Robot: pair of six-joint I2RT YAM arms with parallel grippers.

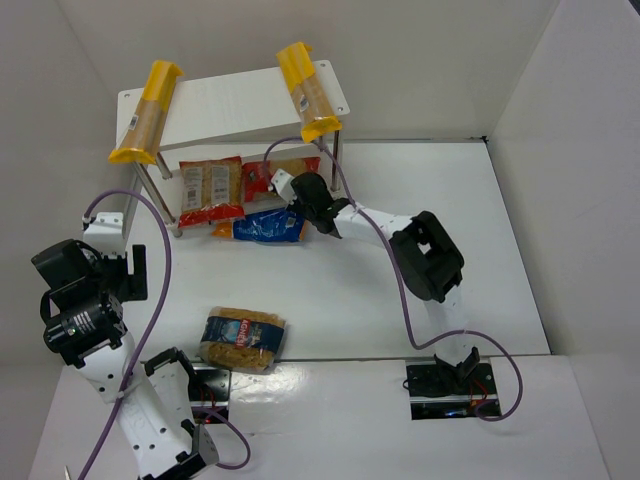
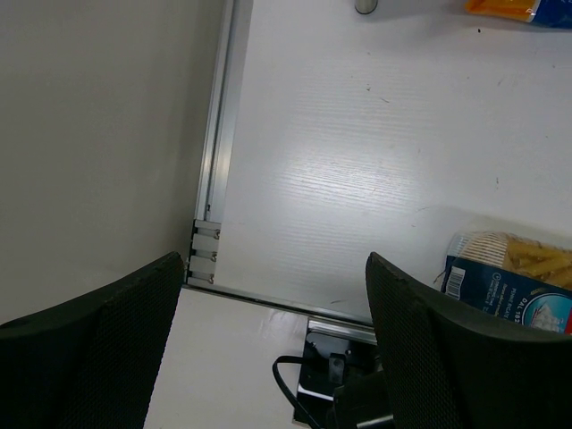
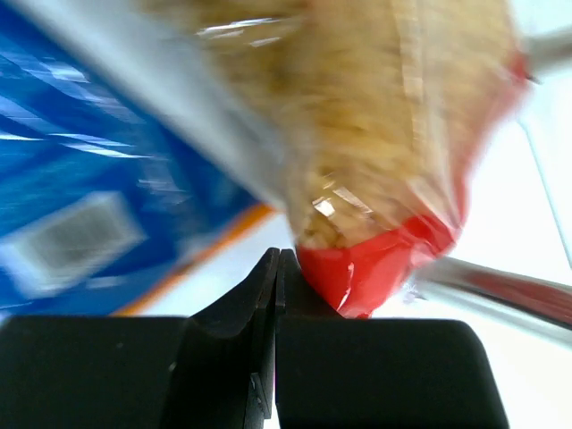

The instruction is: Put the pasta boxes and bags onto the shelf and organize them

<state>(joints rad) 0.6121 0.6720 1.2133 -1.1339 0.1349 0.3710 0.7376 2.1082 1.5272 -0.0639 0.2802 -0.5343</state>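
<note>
My right hand (image 3: 279, 261) shut, empty, tips against the red-trimmed bag (image 3: 384, 259); I should push slowly, squarely, deeper into the shelf (image 1: 240, 105).

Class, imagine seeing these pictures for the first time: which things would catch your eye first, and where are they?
Two bright yellow-ended packs, the left spaghetti pack and the right spaghetti pack, lie across the top board of the shelf, jutting over its front edge. Below, the right gripper, jaws shut, sits at the corner of a red-trimmed bag. A blue-trimmed bag lies alone on the table near the left arm.
</note>
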